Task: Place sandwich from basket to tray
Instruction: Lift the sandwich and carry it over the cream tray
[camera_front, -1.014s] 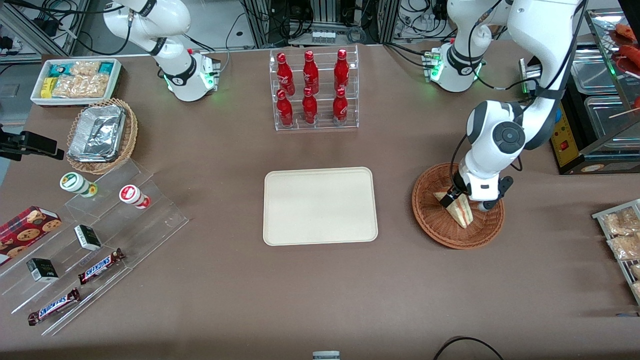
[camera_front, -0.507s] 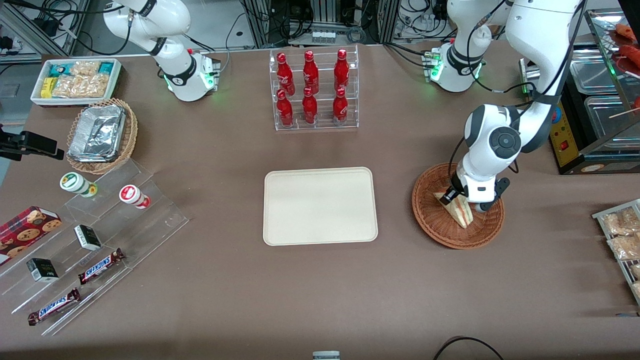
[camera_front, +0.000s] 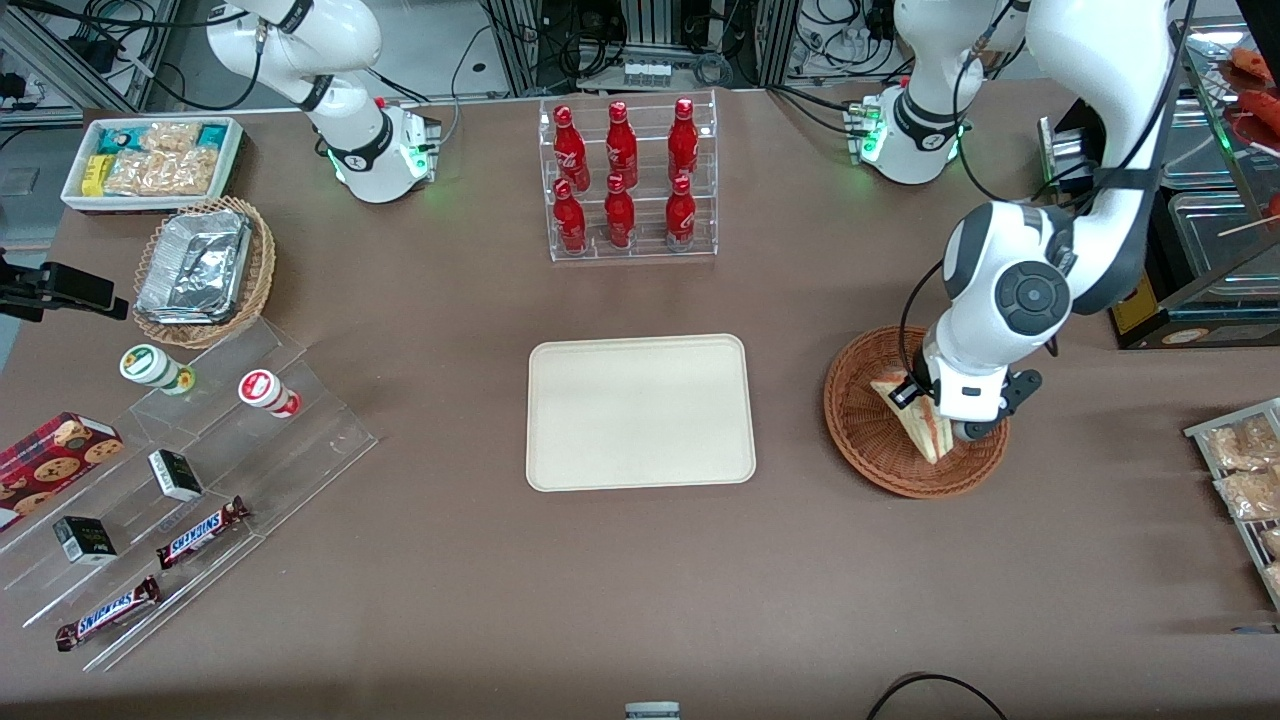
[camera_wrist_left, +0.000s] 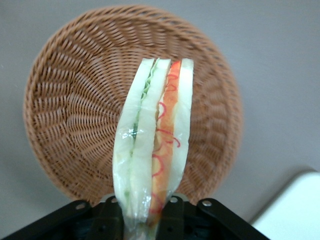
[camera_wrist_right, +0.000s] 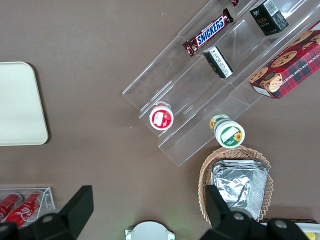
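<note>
The sandwich (camera_wrist_left: 152, 140), a wedge of pale bread with green and red-orange layers, stands on edge between the fingers (camera_wrist_left: 176, 214) of my left gripper (camera_wrist_left: 147, 216), which is shut on its wide end. Its point reaches out over the reddish-brown woven basket (camera_wrist_left: 70, 125). In the front view the gripper (camera_front: 922, 402) holds the sandwich (camera_front: 918, 425) over the middle of the basket (camera_front: 868, 448). Whether the wedge still touches the weave cannot be told. The cream tray (camera_front: 640, 412) lies flat beside the basket, toward the parked arm's end, with nothing on it; its corner (camera_wrist_left: 295, 212) also shows by the basket.
A clear rack of red bottles (camera_front: 625, 180) stands farther from the front camera than the tray. Bagged snacks (camera_front: 1245, 470) lie at the working arm's end. A foil container in a lighter basket (camera_front: 200, 270) and acrylic steps with candy bars (camera_front: 190, 480) sit at the parked arm's end.
The wrist and forearm have risen slightly. The gripper, open before, has shut on the sandwich.
</note>
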